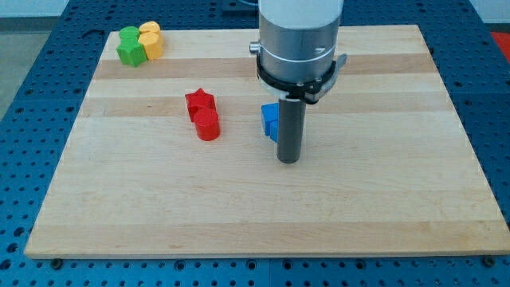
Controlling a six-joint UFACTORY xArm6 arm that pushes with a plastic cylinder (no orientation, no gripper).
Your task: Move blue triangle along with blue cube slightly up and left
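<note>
The rod comes straight down from the grey cylinder of the arm, and my tip (288,160) rests on the wooden tabletop (382,199) a little to the view's right of centre. There is no gripper on this arm to open or close, only the bare rod, so nothing is being clasped.

Just to the view's left of the rod, touching it or very nearly so, sit two blue blocks (270,120). The rod hides much of them, but I can make out two blocks, the blue cube and the blue triangle, pressed together. My tip lies at their lower right side, which I judge to be the proper side for pushing them up and left.

Further to the view's left stand a red star (200,102) and a red cylinder (207,125), touching one another. In the view's top left corner two green blocks (130,46) and two yellow blocks (151,39) sit together.

As for progress, I would say the push looks barely begun or just about to begin: the blue sits near mid-board, with open wood above and to its left.
</note>
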